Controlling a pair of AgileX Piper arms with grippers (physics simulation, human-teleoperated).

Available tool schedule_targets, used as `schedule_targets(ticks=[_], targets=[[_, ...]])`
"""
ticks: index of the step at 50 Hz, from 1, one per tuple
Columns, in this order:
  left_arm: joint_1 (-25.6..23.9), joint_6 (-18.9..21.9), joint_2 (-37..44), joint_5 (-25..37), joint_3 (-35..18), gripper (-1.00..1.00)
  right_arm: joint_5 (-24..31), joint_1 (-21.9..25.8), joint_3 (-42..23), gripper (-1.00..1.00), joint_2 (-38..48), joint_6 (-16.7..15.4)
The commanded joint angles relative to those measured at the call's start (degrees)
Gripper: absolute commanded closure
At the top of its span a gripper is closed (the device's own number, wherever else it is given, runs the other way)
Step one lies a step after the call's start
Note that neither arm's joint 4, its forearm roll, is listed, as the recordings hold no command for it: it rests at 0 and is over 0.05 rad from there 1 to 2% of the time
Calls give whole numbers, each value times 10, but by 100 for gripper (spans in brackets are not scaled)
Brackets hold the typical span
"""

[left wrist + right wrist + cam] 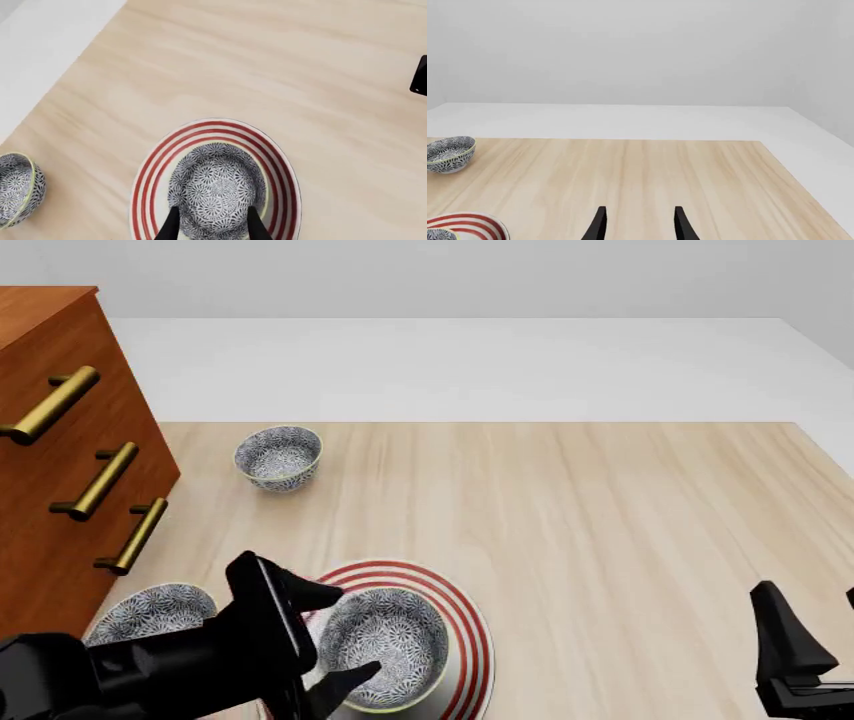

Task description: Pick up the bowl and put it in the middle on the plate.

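Note:
The bowl (387, 645) with its blue-grey floral pattern sits upright in the middle of the plate (465, 630), a white plate with red rings at the table's near left. My left gripper (334, 635) is open, its fingers spread on either side of the bowl's near-left rim. In the left wrist view the bowl (215, 185) fills the plate (150, 170), and the left gripper (213, 227) straddles the bowl's edge. My right gripper (814, 625) hangs open at the near right, far from the plate; the right wrist view shows the gripper (639, 225) holding nothing.
A second floral bowl (278, 455) stands at the far left of the table. A third bowl (154, 612) sits by the wooden dresser (67, 470), which blocks the left side. The table's far edge meets a white floor.

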Motion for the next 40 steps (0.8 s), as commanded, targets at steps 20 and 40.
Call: schedule_targets(ticks=[20, 40], targets=[[74, -10, -109, -35, 76, -100, 0, 0, 0, -100, 0, 0], [168, -30, -226, -23, 99, -100, 0, 0, 0, -100, 0, 0]])
